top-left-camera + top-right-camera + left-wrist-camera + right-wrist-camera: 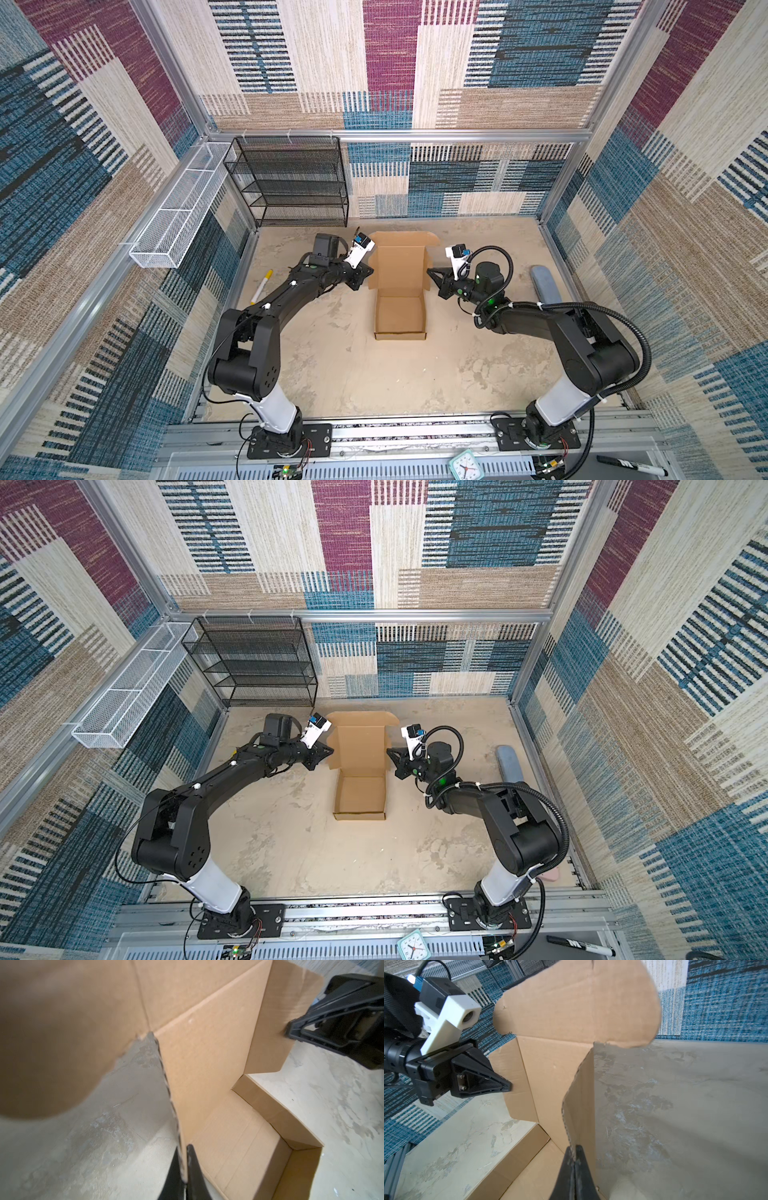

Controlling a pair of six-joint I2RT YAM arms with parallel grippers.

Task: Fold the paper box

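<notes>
The paper box [400, 316] is plain brown cardboard at mid-table in both top views [360, 791]. Its tray has upright walls, and the lid panel stands raised at the far end. My left gripper [369, 272] is shut on the lid's left side flap; the left wrist view shows the flap's corrugated edge pinched between the fingertips [184, 1151]. On the opposite side my right gripper [429, 272] is shut on the right side flap, whose edge sits between its fingertips [574, 1150] in the right wrist view. The rounded front tab of the lid [581, 1001] sticks up.
A black mesh shelf [291, 183] stands at the back left. A white wire basket [178, 208] hangs on the left wall. A yellow-capped marker [262, 286] lies left of the left arm, and a grey-blue object [544, 282] lies at the right. A small clock [465, 465] sits on the front rail.
</notes>
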